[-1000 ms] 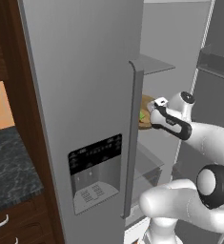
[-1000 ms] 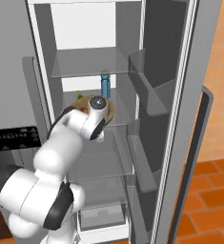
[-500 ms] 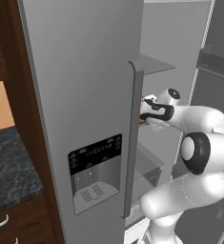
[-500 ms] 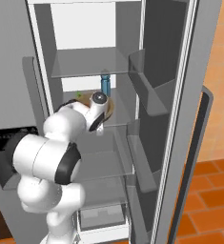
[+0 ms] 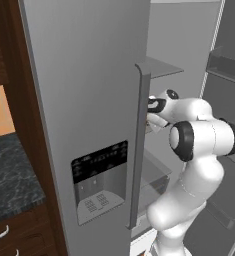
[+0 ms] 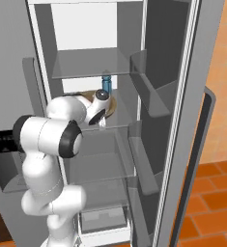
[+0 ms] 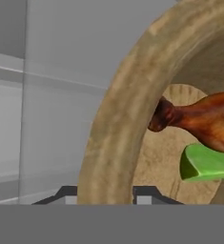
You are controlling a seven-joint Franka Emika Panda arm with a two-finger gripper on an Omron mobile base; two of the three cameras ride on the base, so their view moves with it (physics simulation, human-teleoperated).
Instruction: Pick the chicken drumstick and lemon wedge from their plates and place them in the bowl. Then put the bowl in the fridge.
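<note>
From the left base view, the fridge (image 5: 89, 100) stood with its dispenser door closed, and the white arm reached past the long handle into the open compartment. The tool itself was hidden behind that door edge, so I could not judge its grip from this side.

From the right base view, the bowl (image 6: 111, 103) lay on the middle glass shelf (image 6: 86, 62) level, just in front of a small blue bottle (image 6: 106, 83), with the wrist over its near rim. Whether the bowl's base already rested fully on the shelf was hard to tell, as the arm covered most of it.

In the hand view, the tool (image 7: 105, 193) was clamped on the thick wooden wall of the bowl (image 7: 118, 119), one fingertip on either side of the rim. Inside lay the chicken drumstick (image 7: 204, 121), bone end toward the rim, and the lemon wedge (image 7: 206, 162) just below it, touching or nearly so. The bowl looked stiff and fairly heavy, so the thick rim was a sound place to hold it. Both loose pieces would likely slide if it tipped, and keeping it level seemed wise.
</note>
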